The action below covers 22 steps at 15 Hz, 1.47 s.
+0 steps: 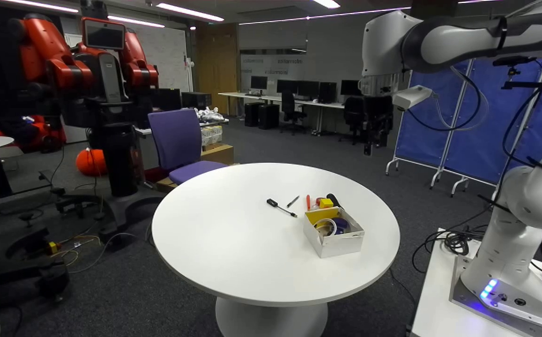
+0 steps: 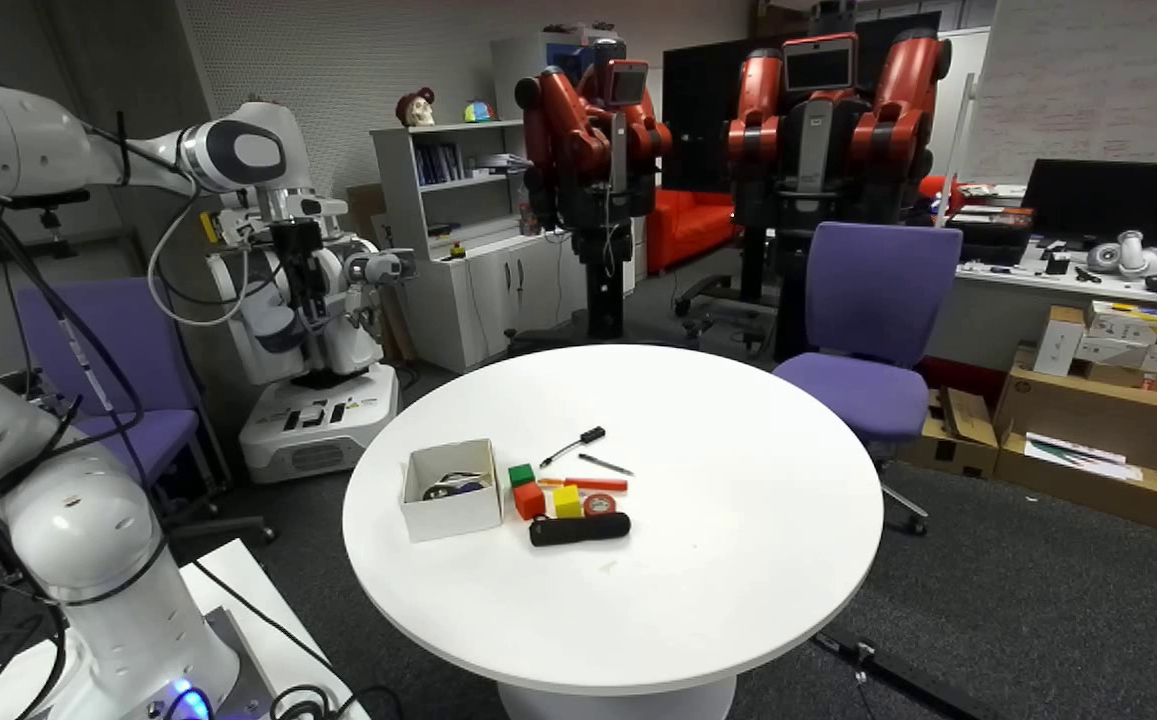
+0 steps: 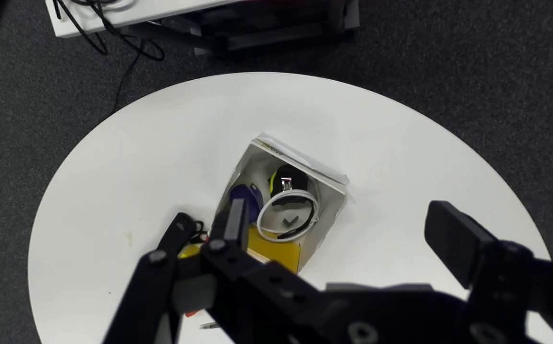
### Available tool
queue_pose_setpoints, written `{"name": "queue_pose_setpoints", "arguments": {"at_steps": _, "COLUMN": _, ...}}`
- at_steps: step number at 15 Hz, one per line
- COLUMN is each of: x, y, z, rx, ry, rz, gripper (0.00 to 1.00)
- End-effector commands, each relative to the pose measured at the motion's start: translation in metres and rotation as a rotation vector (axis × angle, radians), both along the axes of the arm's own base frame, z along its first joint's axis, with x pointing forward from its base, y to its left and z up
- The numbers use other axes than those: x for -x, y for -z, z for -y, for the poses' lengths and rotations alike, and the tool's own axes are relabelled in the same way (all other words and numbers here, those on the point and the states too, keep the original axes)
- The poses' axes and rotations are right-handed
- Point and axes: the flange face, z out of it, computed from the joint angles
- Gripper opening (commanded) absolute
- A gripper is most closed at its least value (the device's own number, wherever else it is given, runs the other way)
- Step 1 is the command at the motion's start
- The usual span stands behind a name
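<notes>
A round white tabletop (image 1: 224, 234) stands on a thick pale pedestal (image 1: 271, 318) over dark grey carpet (image 1: 158, 304). Near its edge is a purple chair (image 1: 177, 138), with a red-and-black robot (image 1: 110, 77) beyond it; a row of dark monitors (image 1: 307, 89) lines the far side of the room, and blue folding screens (image 1: 463, 126) stand behind the arm (image 1: 458, 42). In an exterior view a grey shelf unit (image 2: 398, 190) holds books (image 2: 438, 163). The pincer (image 3: 341, 223) hangs well above the tabletop, spread wide. The open white box (image 1: 341, 245) sits on the tabletop toward the arm's base (image 1: 505, 285), and in the wrist view it lies below, partly covered by one side of the pincer. It has thin, plain walls, a loose flap (image 3: 305, 160) along one outer edge and a flat yellow panel (image 3: 278, 249) inside. Within lie a thin white loop (image 3: 289, 192), a rounded black item (image 3: 298, 177) with a metal clip (image 3: 286, 184) and a bright yellow-green edge, and a purple object (image 3: 254, 202). Just beside the box are a green cube (image 2: 521, 475) and a red cube (image 2: 529, 501); a yellow cube (image 2: 567, 502), a red tape roll (image 2: 599, 504) and a long black case (image 2: 580, 529) are near them. Farther off lie a slim dark pen (image 2: 606, 465) and a short black adapter cable (image 2: 592, 435).
</notes>
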Motion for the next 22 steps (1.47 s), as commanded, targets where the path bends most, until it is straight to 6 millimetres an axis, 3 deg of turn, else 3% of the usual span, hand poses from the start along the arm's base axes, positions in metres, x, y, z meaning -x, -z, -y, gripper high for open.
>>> {"name": "queue_pose_setpoints", "arguments": {"at_steps": 1, "x": -0.023, "y": -0.012, "z": 0.019, "rx": -0.072, "ry": 0.094, "rz": 0.023, "gripper": 1.00}}
{"name": "queue_pose_setpoints", "arguments": {"at_steps": 6, "x": -0.056, "y": -0.025, "z": 0.102, "rx": -0.146, "ry": 0.228, "rz": 0.039, "gripper": 1.00}}
{"name": "queue_pose_setpoints", "arguments": {"at_steps": 10, "x": -0.075, "y": -0.013, "z": 0.172, "rx": -0.134, "ry": 0.359, "rz": 0.087, "gripper": 1.00}}
{"name": "queue_pose_setpoints", "arguments": {"at_steps": 17, "x": -0.097, "y": 0.039, "z": 0.258, "rx": -0.099, "ry": 0.512, "rz": 0.238, "gripper": 1.00}}
{"name": "queue_pose_setpoints", "arguments": {"at_steps": 22, "x": -0.126, "y": 0.085, "z": 0.316, "rx": -0.196, "ry": 0.586, "rz": 0.225, "gripper": 1.00}}
